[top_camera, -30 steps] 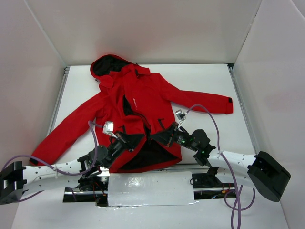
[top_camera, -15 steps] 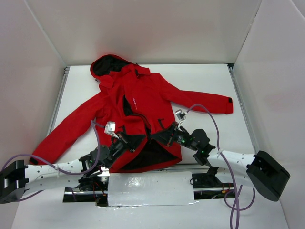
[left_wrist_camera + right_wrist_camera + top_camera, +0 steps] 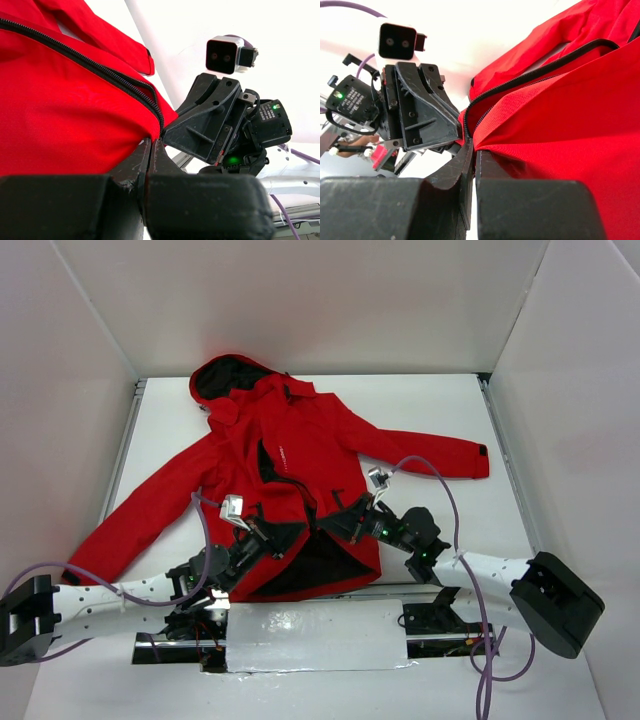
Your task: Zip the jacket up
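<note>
The tricky bit, I think, is getting the two bottom ends of the zipper [image 3: 100,70] to meet. If one end sits a little too high or is twisted, the pin will not slide into the slider and nothing will zip. The cloth is thin and slippery-looking too, so a hard pull could tug it out of a pinch, or drag the whole jacket [image 3: 300,470] across the counter [image 3: 440,410] and bunch it up. The two arms are also very close together, nearly nose to nose, so they could bump. The jacket lies flat on its back on the counter, hood [image 3: 232,378] far away and sleeves spread out, with the front open at the bottom. The left gripper [image 3: 262,537] is at the near hem on one side of the opening, squeezed tight on red cloth right by the end of the zipper teeth. The right gripper [image 3: 345,525] is at the hem on the other side, also squeezed tight on red cloth beside its zipper edge. The dark lining shows between them.
</note>
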